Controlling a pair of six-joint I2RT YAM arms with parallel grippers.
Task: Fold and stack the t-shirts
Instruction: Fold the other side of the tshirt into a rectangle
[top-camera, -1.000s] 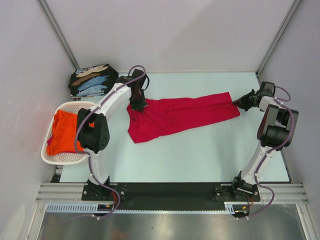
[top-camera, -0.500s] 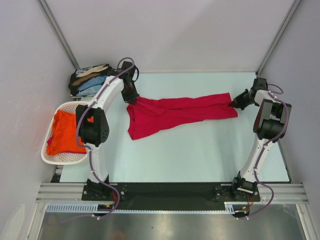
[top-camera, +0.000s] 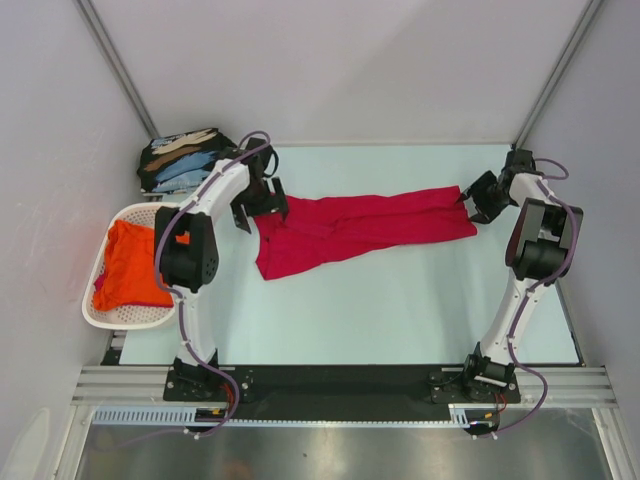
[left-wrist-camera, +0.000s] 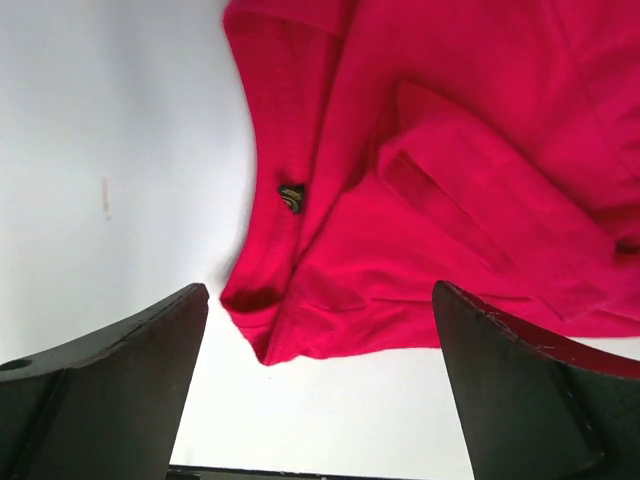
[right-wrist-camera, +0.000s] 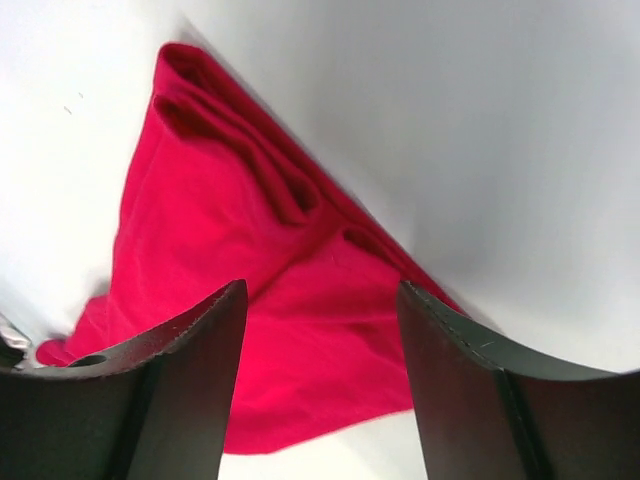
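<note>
My left gripper hangs over the left end of the crimson t-shirt with its jaws spread wide and nothing between them. In my left wrist view the fingers frame cloth and bare worktop, touching neither. That arm reaches up from its near-left base, elbow bent beside the basket, forearm angled far and to the right.

My right gripper sits at the shirt's right end, jaws parted and holding nothing; the cloth lies bunched under the gap. That arm stands along the right edge of the worktop, its wrist folded back to the left.

The crimson t-shirt is stretched in a long band, its long axis running left to right and its right end a little farther back. It is broad at the left, where a corner drops toward the near side, and narrow and bunched at the right. A small dark label shows near the left end.

Near of the shirt lies a wide stretch of bare worktop, and a thinner strip runs behind it. The orange t-shirt is in the basket at the left edge. The black t-shirts are stacked in the far-left corner, near my left wrist.
</note>
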